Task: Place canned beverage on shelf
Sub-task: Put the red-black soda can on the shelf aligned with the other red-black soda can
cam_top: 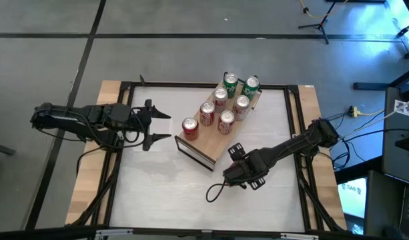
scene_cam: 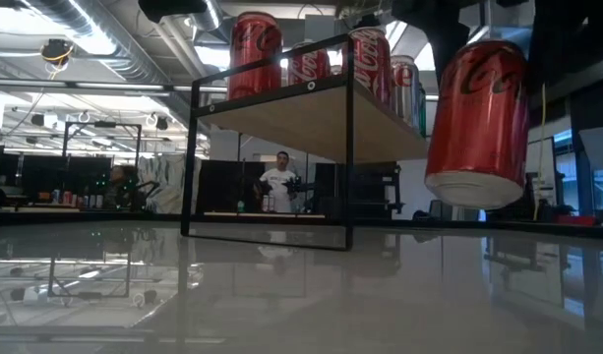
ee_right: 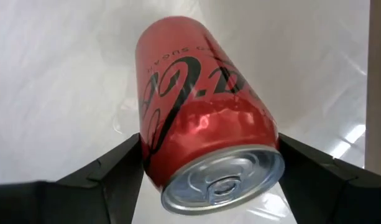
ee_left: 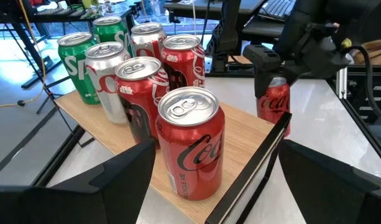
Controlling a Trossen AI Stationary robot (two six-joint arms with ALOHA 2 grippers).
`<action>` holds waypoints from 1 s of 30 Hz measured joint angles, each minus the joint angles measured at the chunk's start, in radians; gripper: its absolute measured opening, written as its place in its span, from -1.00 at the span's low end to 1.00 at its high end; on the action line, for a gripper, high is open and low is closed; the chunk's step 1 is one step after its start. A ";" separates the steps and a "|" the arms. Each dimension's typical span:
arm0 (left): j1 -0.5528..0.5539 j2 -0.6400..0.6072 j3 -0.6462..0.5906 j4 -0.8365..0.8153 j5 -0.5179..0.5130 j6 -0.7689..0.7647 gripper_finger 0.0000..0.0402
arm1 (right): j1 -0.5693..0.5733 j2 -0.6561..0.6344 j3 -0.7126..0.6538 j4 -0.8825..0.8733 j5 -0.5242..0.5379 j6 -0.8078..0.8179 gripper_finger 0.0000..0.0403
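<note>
- High view first: your shelf (cam_top: 205,148) sits at a slant around the middle of the white table (cam_top: 157,193), with seven cans on its board.
- Five of the cans on the shelf are red or silver-and-red, and two green cans (cam_top: 251,85) sit at the end farthest from your arms.
- The red can nearest the left arm (cam_top: 189,127) stands alone at the shelf's near end; in the left wrist view it's the big can right in front (ee_left: 191,142).
- Your right gripper (cam_top: 235,152) is just off the shelf's near corner, on the open-table side, and it's clamped on a red can (ee_right: 206,140). The fingers sit on both sides of the can body, so they're spread about a can's width.
- The low view shows that held can (scene_cam: 478,123) up off the table, beside the shelf, tilted a bit and about level with the board.
- Your left gripper (cam_top: 161,127) hangs well to the shelf's other side, pointing at it, with its fingers apart and nothing between them.
- A person (scene_cam: 280,183) stands in the room behind the shelf.
</note>
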 joint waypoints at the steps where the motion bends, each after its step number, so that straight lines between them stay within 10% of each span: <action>1: 0.000 0.000 0.000 0.000 0.000 0.000 0.64 | 0.000 0.000 0.002 0.001 -0.001 -0.007 0.53; 30: 0.000 0.000 0.000 -0.003 0.000 0.000 0.64 | 0.001 0.082 -0.051 -0.106 -0.004 -0.028 0.53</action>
